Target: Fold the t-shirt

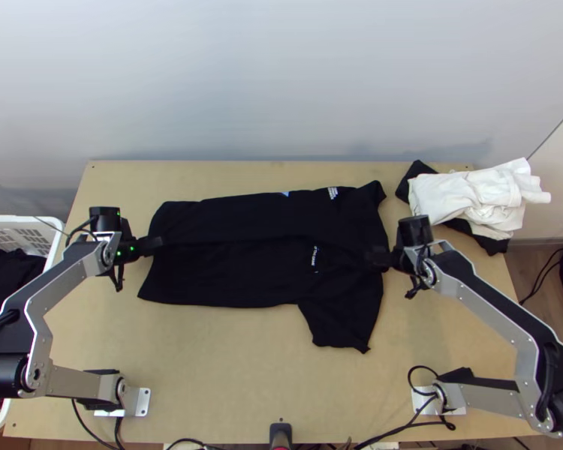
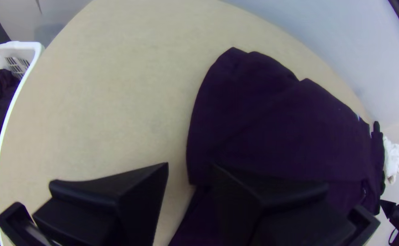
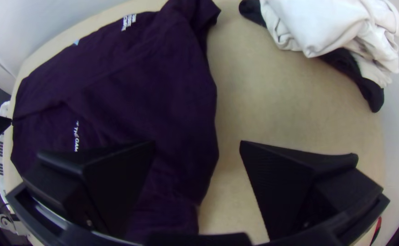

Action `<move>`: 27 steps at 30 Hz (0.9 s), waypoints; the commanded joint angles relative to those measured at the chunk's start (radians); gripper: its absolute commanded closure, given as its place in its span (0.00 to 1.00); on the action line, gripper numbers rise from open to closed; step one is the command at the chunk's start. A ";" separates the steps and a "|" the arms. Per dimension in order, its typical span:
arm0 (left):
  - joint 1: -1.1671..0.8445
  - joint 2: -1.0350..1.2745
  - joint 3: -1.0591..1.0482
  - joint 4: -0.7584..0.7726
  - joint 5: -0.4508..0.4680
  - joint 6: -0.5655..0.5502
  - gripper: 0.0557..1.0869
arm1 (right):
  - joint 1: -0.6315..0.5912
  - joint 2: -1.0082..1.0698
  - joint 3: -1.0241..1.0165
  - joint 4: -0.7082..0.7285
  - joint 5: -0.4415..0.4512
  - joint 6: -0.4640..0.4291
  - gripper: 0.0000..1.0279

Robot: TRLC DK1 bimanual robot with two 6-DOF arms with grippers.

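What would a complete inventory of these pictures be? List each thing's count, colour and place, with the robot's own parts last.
table: one, light wood, centre
t-shirt: one, black, partly folded on the table
white cloth: count unclear, bunched, table's far right corner
dark cloth: count unclear, under the white cloth
basket: one, white, left of the table
dark clothes: count unclear, in the basket
wall: pale grey, beyond the table
cables: several, black, by the near edge and at far right
arms: two, silver-grey and black, bases at the near edge
left gripper: one, black, open at the shirt's hem
right gripper: one, black, open at the collar end
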 commanded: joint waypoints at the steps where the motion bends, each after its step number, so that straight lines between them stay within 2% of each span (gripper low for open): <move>1: -0.004 -0.028 0.095 -0.134 0.006 -0.027 0.33 | -0.019 -0.058 0.060 -0.020 0.006 0.035 0.03; 3: -0.005 -0.045 0.143 -0.226 0.023 -0.019 0.28 | -0.032 -0.072 0.100 -0.061 0.006 0.045 0.03; 9: -0.008 -0.183 0.098 -0.370 0.064 0.054 0.28 | -0.042 -0.139 0.158 -0.187 0.006 0.044 0.03; 15: -0.042 -0.364 -0.103 -0.389 0.064 0.133 0.29 | -0.025 -0.220 0.154 -0.263 -0.016 0.035 0.03; 22: -0.037 -0.417 -0.225 -0.438 0.051 0.220 0.29 | -0.022 -0.265 0.149 -0.314 -0.036 0.038 0.03; 27: -0.040 -0.420 -0.277 -0.358 0.017 0.220 0.29 | -0.010 -0.289 0.141 -0.352 -0.062 0.039 0.03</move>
